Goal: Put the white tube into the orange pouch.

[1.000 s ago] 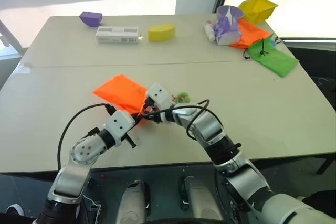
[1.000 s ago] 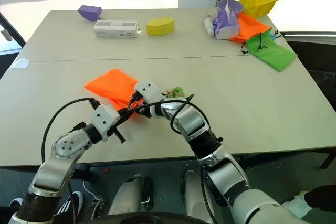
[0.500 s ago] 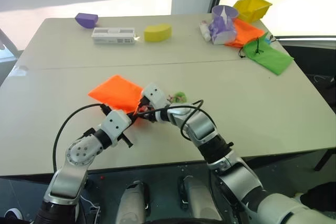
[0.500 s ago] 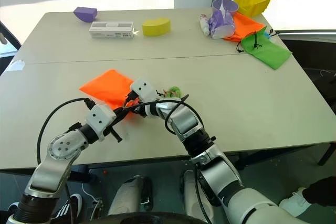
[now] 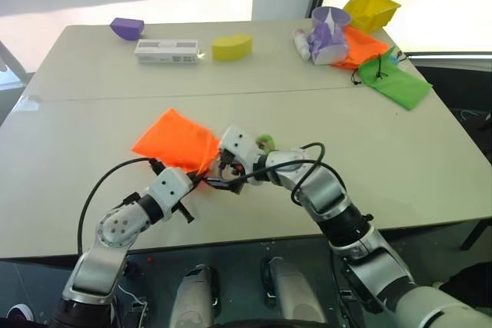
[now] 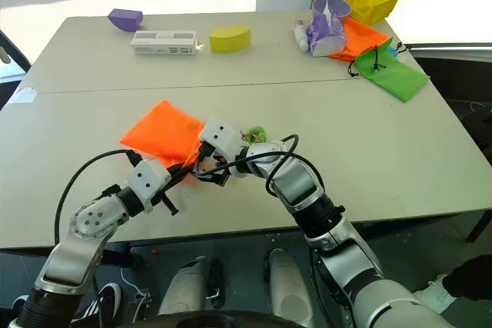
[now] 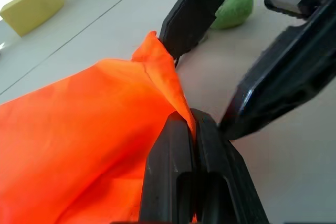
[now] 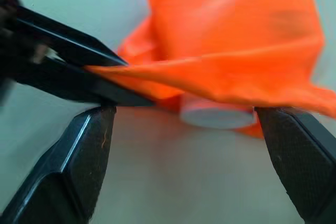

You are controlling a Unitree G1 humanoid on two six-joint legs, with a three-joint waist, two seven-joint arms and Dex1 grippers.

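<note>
- Since the earlier frames, the right gripper (image 8: 184, 166) has spread its fingers wide and drawn back a little from the mouth of the orange pouch (image 5: 175, 142); the left gripper (image 7: 191, 129) has not moved.
- White tube (image 8: 216, 117): the right wrist view shows its white end just inside the pouch mouth, under the lifted fabric lip. Only this end is visible; most of the tube is hidden by the fabric.
- Orange pouch: lies flat on the surface (image 5: 400, 159), mouth toward the robot. A separate green fuzzy object rests just beside the right gripper.
- Left gripper: fingers pressed together, pinching the pouch's upper lip and holding the mouth open.
- Step in hand, as judged: release after insertion. The tube appears only partly seated.
- Next move calls for: pushing the tube end deeper or tilting the pouch so it slides in, with the left pinch kept on the lip.
</note>
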